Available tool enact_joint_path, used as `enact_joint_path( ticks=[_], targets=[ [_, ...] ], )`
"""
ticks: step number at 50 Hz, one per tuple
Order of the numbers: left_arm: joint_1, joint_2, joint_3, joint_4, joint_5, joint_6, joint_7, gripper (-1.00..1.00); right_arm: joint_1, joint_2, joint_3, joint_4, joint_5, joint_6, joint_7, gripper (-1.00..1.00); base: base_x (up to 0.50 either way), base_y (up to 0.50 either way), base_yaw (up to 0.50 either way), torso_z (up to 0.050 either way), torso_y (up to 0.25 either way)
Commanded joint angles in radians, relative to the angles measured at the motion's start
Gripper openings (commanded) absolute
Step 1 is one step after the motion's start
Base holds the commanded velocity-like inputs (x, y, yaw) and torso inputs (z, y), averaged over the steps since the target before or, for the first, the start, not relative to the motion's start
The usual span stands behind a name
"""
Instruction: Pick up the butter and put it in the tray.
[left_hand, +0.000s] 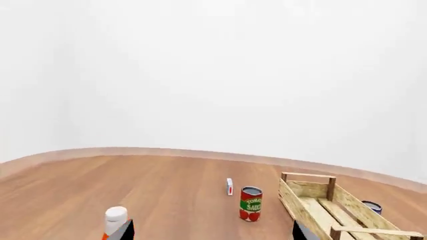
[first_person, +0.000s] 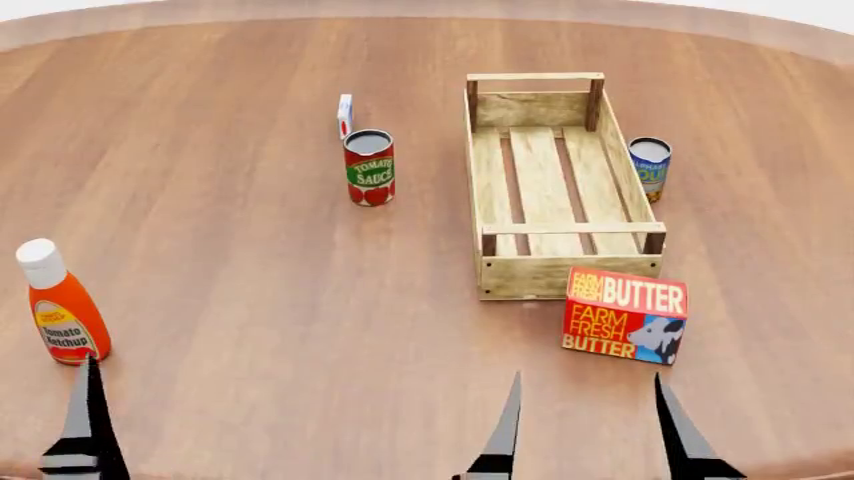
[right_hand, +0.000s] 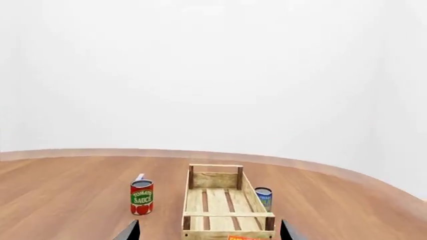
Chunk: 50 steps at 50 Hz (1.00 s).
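Right tool (first_person: 587, 425) open, empty; left tool (first_person: 88, 420) apparently open.

Bright, even, diffuse light with no glare. Soft faint shadows sit under the tray (first_person: 567, 262). All renders are sharp; the wrist views bow the table edge (left_hand: 200, 152) like a fisheye.
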Motion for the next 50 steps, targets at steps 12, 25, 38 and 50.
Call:
enact_joint_path(
  ticks=[12,25,38,50],
  targets=[
    [-0.031,-0.067,-0.071,0.281,-0.143,-0.175,-0.078,1.0,0.04,0.019,-0.043,-0.282,-0.112,0.249,0.106,1.0,0.0,0.0,0.0,0.0,0.0],
    [-0.029,-0.09,-0.058,0.28,-0.16,-0.162,-0.103,1.0,0.044,0.046,-0.075,-0.304,-0.121,0.239,0.104,1.0,0.26,0.0,0.0,0.0,0.0],
    [-0.028,-0.113,-0.043,0.288,-0.176,-0.161,-0.126,1.0,0.046,0.051,-0.076,-0.298,-0.102,0.242,0.11,1.0,0.5,0.0,0.0,0.0,0.0],
    [-0.024,-0.129,-0.03,0.283,-0.188,-0.151,-0.141,1.0,0.043,0.056,-0.077,-0.295,-0.088,0.237,0.118,1.0,0.5,0.0,0.0,0.0,0.0]
  ],
)
